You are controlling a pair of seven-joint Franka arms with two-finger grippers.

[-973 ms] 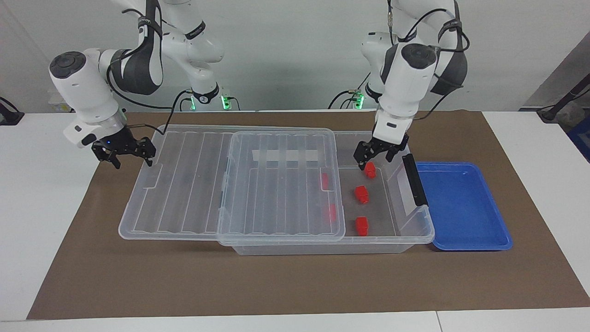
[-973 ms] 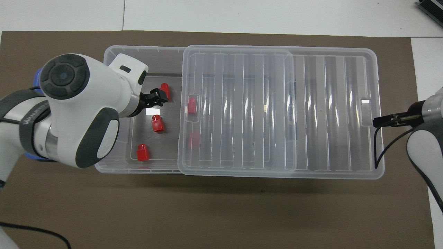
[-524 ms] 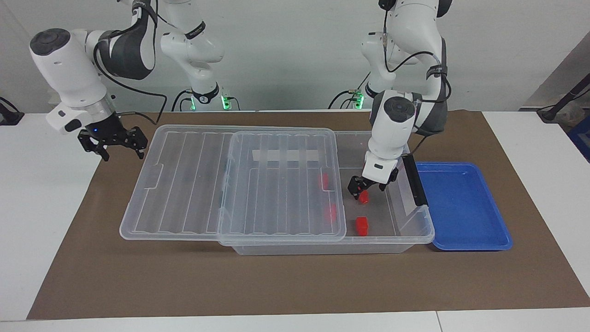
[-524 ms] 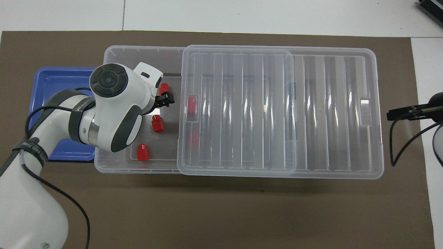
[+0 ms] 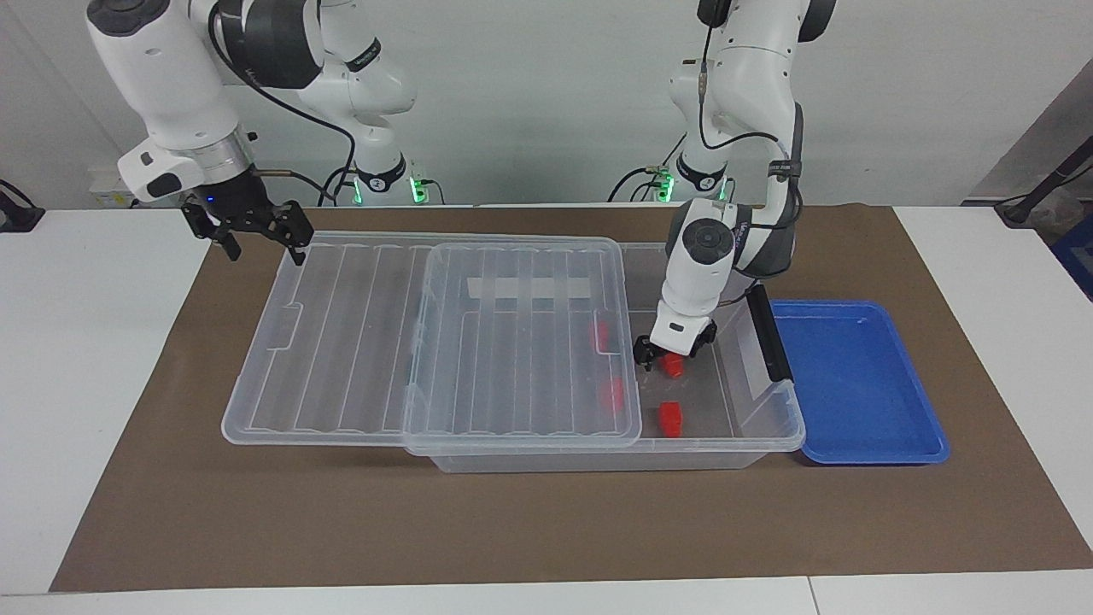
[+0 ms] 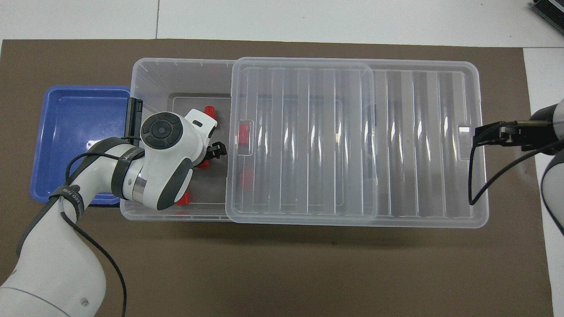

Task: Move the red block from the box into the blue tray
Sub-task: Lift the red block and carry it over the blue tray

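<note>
A: Where is the red block (image 5: pixel 674 366) relative to the left gripper (image 5: pixel 670 352)?

B: Right between the jaws. The left gripper is down inside the open end of the box (image 5: pixel 773 431), and its jaws stand wide on either side of the block, which lies on the box floor. I cannot tell whether the fingers touch it yet.

A: How many red blocks do you count?

B: Five. Three lie in the uncovered part of the box: the one at the jaws, a second (image 5: pixel 670 418) farther from the robots, and a third (image 6: pixel 210 112) nearer the robots in the overhead view, mostly hidden by the arm in the facing view. Two more (image 5: pixel 601 335) (image 5: pixel 611 393) show through the clear lid (image 5: pixel 521 342), which is slid toward the right arm's end.

A: And the rest?

B: One blue tray (image 5: pixel 854 380), on the counter just beside the box at the left arm's end. One black latch (image 5: pixel 768 333) on that end of the box. One white tape strip (image 5: pixel 529 288) under the lid.

A: The right gripper (image 5: pixel 256 235)?

B: Up in the air over the lid's end, jaws wide apart, holding nothing.

A: Any writing?

B: Lettering on the arms' straps, too small to read.
</note>
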